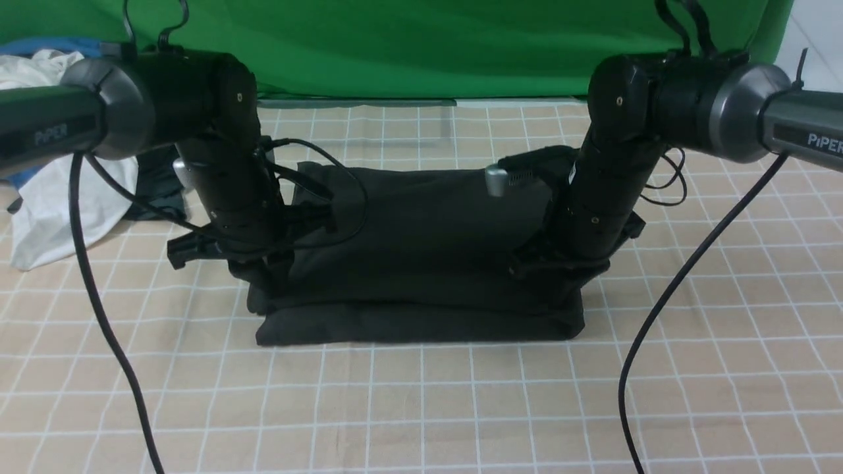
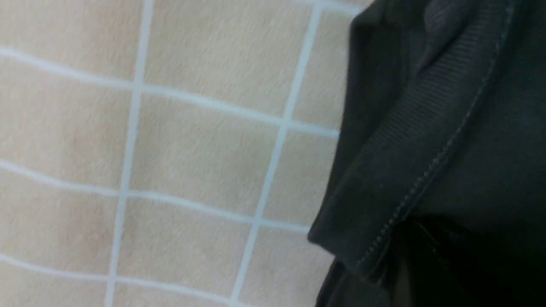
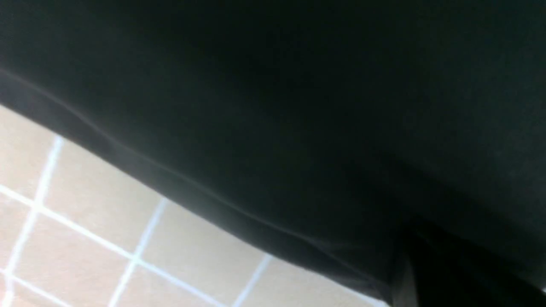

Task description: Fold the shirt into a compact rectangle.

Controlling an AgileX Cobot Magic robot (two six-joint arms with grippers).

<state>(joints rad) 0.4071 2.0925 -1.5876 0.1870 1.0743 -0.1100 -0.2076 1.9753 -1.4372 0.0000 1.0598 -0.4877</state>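
- The shirt (image 1: 421, 263) lies mid-worktop as a dark, layered band; a fold looks in progress
- The left end effector (image 1: 263, 260) at 9 o'clock and the right end effector (image 1: 550, 263) at 3 o'clock are each clamped on a shirt end
- Next, I reckon: carry both ends over evenly, then release
- Beige checked cloth (image 1: 421, 408) covers the worktop; green backdrop (image 1: 421, 39) at 12 o'clock, white garment (image 1: 59, 204) far left

Even soft light; wrist views blurred, dark
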